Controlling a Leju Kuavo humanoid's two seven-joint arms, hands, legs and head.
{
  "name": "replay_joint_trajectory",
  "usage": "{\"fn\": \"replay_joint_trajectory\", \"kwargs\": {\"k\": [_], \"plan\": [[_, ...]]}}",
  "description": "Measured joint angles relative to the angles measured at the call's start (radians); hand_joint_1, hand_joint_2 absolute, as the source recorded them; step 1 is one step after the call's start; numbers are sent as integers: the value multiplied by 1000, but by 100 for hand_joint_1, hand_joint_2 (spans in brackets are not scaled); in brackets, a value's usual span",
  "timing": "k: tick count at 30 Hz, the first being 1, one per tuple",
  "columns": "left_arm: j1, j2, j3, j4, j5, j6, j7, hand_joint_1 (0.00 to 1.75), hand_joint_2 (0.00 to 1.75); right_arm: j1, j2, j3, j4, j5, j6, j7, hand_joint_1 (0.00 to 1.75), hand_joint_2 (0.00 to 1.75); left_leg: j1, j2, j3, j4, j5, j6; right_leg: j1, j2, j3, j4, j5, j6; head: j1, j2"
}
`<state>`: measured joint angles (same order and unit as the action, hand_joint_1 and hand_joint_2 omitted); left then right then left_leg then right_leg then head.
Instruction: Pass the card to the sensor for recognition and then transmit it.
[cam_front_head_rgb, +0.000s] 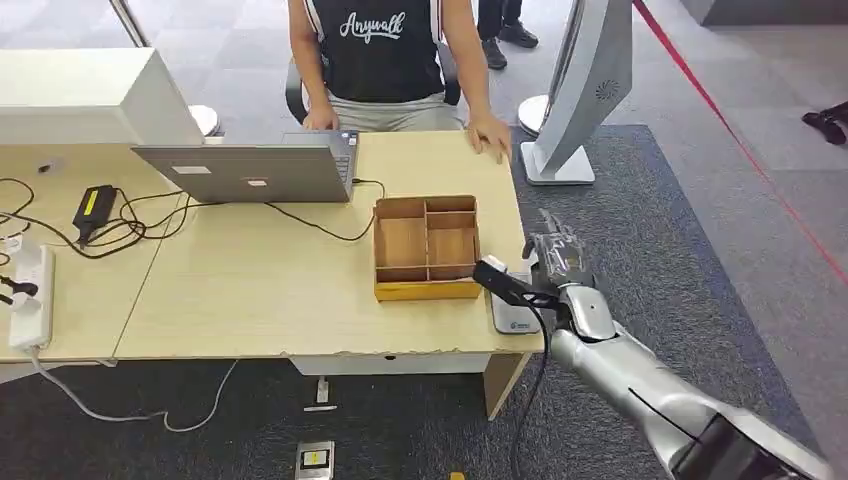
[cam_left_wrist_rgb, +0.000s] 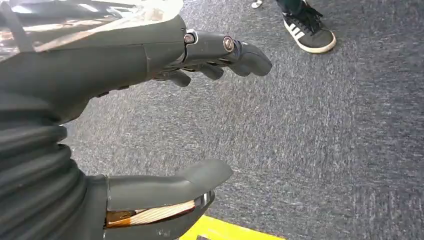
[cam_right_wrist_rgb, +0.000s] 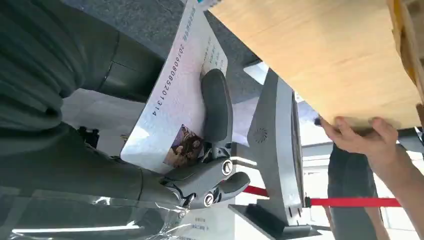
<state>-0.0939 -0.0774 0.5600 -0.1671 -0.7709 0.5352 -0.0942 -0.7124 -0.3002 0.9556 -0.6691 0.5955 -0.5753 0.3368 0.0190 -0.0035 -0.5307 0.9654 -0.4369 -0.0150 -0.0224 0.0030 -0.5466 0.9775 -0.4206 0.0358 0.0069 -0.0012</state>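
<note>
The right hand is closed on the ID card, held up just beside the card reader, seemingly for scanning.

A smooth pale wood table bears a cardboard tray; the card looks glossy, the carpet rough.

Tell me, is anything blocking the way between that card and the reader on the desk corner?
Nothing visible does. The right hand grips the card just beside the small grey reader at the desk corner; the wooden box sits off to one side.
</note>
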Motion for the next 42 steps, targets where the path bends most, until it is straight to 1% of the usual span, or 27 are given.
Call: {"fn": "replay_joint_trajectory", "kwargs": {"k": [3,7,9,12,19,22,25,29,34,38,42], "plan": [[0,0,3,0,-10,-1,-3,0,175,-15,-11,-8,-36,21,-19,23,175,175,0,0,0,0,0,0,0,0,0,0,0,0,0,0],[0,0,3,0,-27,-3,-8,0,175,-68,-40,-25,-123,83,-5,90,175,175,0,0,0,0,1,0,0,0,-1,0,1,0,0,0],[0,0,3,1,-37,-5,-8,0,175,-96,-54,-38,-179,117,22,113,175,175,0,0,0,0,1,0,0,0,-1,0,1,0,0,0],[0,0,3,1,-51,-11,-8,0,175,-130,-64,-49,-245,155,62,129,175,175,0,0,0,0,1,0,0,0,-1,0,1,0,0,0],[0,0,3,2,-85,-22,-8,0,175,-179,-56,-42,-331,195,150,130,175,175,0,0,-1,0,1,0,0,0,-1,0,1,0,0,0],[-1,0,3,2,-95,-24,-11,0,175,-198,-39,-33,-336,196,182,123,175,175,0,0,-1,0,1,0,0,0,-1,0,1,0,0,0],[-1,0,3,2,-105,-26,-15,0,175,-219,-14,-19,-333,200,213,101,175,175,0,0,-1,0,1,0,0,0,-1,0,1,0,0,0],[-1,0,3,2,-114,-32,-21,0,175,-249,21,2,-314,206,234,87,175,175,0,0,-1,0,1,0,0,0,-1,0,1,0,0,0],[-8,0,3,2,-127,-40,-13,0,175,-279,65,29,-267,207,234,63,175,175,0,0,-1,0,1,0,0,0,-1,1,1,0,0,0],[-8,0,3,2,-127,-40,-11,0,175,-308,114,50,-197,206,230,42,175,175,0,0,-1,0,1,0,0,0,-2,1,1,0,0,0],[-7,0,3,2,-126,-39,-11,0,175,-336,161,68,-127,209,227,39,175,175,0,0,-2,0,1,0,0,0,-2,1,1,0,0,0]]}}
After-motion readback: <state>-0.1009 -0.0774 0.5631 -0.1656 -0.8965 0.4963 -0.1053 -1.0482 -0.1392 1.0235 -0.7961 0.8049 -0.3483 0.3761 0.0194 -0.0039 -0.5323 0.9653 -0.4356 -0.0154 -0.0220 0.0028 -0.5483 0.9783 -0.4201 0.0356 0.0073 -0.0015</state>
